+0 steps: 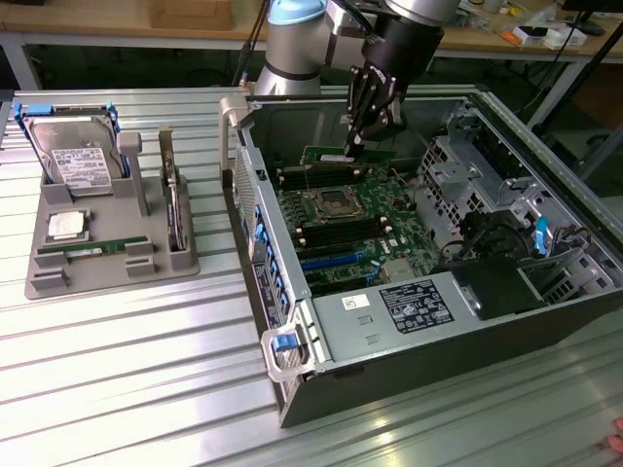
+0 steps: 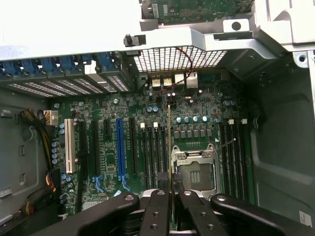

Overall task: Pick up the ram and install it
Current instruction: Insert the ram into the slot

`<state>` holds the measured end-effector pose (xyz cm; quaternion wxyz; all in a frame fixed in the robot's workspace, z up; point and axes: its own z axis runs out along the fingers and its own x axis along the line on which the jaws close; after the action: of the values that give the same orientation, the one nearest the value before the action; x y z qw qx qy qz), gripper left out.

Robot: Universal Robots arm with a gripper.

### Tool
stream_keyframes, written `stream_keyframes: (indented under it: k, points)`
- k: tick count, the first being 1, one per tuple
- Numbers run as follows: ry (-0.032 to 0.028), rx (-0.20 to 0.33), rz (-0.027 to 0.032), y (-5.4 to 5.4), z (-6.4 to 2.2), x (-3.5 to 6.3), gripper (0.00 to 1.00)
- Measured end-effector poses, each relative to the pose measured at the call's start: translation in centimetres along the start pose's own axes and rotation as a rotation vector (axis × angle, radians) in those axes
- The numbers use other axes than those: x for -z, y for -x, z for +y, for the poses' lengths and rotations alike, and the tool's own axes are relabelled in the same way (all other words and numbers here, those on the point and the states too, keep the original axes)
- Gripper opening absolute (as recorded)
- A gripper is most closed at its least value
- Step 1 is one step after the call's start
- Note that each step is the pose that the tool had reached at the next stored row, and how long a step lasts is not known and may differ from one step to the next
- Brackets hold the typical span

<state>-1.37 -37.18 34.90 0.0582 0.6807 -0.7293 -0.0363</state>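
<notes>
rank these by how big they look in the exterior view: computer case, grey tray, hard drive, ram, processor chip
1. computer case
2. grey tray
3. hard drive
4. ram and processor chip: too alike to rank; the ram looks longer but thinner.

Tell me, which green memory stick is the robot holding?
The ram pinched by the gripper over the open computer case. The other green stick sits in the grey tray on the exterior view's left.
</notes>
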Motion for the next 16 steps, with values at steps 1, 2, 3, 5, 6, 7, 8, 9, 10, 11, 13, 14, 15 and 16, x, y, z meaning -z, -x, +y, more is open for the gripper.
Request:
stream_keyframes:
  k: [1, 2, 3, 5, 6, 7, 8, 9, 10, 11, 13, 14, 15, 16]
  points:
    - [0.0001, 0.0, 0.0, 0.0, 0.0, 0.0, 0.13]
    - [0.0001, 0.0, 0.0001, 0.0, 0.0, 0.0, 0.13]
    - [-0.0003, 0.0, 0.0, 0.0, 0.0, 0.0, 0.13]
    - [-0.0128, -0.001, -0.0007, 0.0, 0.01, 0.01, 0.13]
    - [-0.0349, -0.001, -0.0021, 0.0, 0.0, 0.01, 0.13]
    - [-0.0592, -0.002, -0.0038, 0.0, 0.0, 0.0, 0.13]
    - [-0.0612, -0.002, -0.0041, 0.01, 0.0, -0.01, 0.13]
    - [-0.0611, -0.002, -0.0039, 0.02, 0.0, 0.0, 0.13]
    - [-0.0643, -0.002, -0.0039, 0.02, 0.01, 0.0, 0.13]
    - [-0.0783, -0.002, -0.0043, 0.03, 0.01, 0.02, 0.13]
    - [-0.1013, -0.003, -0.006, 0.03, 0.0, 0.0, 0.13]
    - [-0.1012, -0.003, -0.006, 0.03, 0.0, 0.0, 0.13]
    - [-0.091, -0.002, -0.0053, 0.03, 0.0, 0.0, 0.13]
    - [-0.074, -0.002, -0.004, 0.03, 0.0, 0.0, 0.13]
